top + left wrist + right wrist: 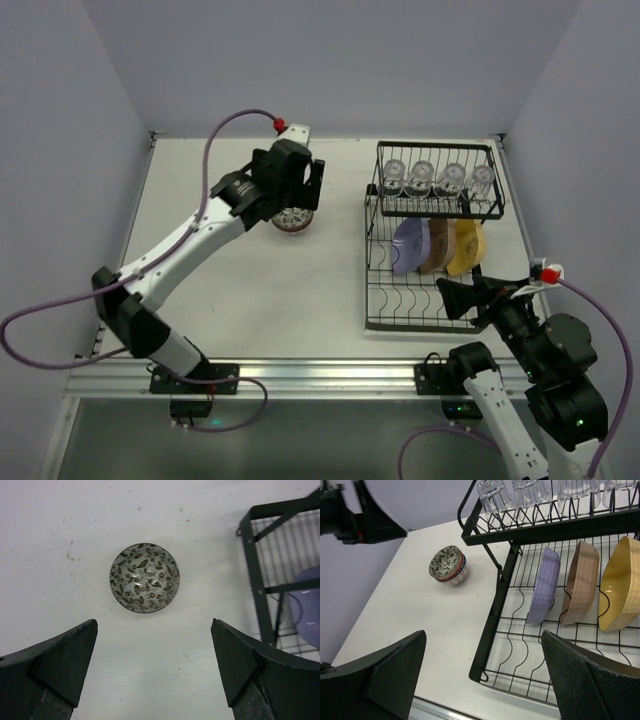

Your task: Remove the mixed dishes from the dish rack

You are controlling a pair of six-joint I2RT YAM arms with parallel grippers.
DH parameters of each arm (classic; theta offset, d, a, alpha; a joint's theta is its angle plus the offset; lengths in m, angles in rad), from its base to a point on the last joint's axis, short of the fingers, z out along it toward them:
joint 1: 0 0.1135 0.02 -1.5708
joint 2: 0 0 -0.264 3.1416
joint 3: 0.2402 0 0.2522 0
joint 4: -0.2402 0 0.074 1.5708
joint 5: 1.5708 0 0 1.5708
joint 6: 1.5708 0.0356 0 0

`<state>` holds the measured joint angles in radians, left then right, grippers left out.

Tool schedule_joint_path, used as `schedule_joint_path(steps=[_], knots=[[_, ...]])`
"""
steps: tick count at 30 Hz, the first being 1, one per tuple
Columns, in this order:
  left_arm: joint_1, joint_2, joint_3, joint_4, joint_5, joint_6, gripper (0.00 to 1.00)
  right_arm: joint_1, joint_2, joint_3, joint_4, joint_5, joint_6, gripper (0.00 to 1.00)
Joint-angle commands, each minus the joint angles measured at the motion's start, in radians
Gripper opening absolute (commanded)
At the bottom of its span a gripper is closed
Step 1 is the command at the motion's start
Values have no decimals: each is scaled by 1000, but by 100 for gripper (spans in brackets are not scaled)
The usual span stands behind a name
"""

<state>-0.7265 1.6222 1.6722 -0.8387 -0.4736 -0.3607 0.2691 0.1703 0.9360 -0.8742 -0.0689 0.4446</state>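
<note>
Left gripper [153, 625] is spread wide with nothing in it. It's pointing at a slant over the bowl stack [144, 577], fingers clear of it. The top bowl is the grey one with the leafy print, and from the right wrist view it's nested on more bowls with red and blue patterns. The stack sits on the table [250, 290], left of the rack [372, 270] and not touching it.

Right gripper [484, 635] is wide apart too and empty. It's hovering by the rack's near edge, aimed across the lower tier.

On that lower tier three bowls stand on edge in the slot wires, side by side: lavender bowl [545, 585], brown bowl [581, 580], yellow bowl [620, 590], left to right. Up on the raised shelf at the back there's a row of four glasses [437, 178].
</note>
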Motion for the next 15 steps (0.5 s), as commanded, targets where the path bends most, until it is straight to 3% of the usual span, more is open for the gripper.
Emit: schedule_joint_path(steps=[1,4,5,8,15], knots=[[-34,-230,-216,304,136,-119,100,1,6,4,43,29,-7,99],[-106,-390,-449,594,243,-225,100,1,0,15,32,67,0,99],[-163,-418,-504,774,291,-254,100,1,-5,20,30,90,5,99],[-273,-450,-675,1017,297,-306,100,1,-6,41,14,135,17,99],[-427,-282,-741,1294,285,-316,97,2,-17,81,-22,158,9,99]])
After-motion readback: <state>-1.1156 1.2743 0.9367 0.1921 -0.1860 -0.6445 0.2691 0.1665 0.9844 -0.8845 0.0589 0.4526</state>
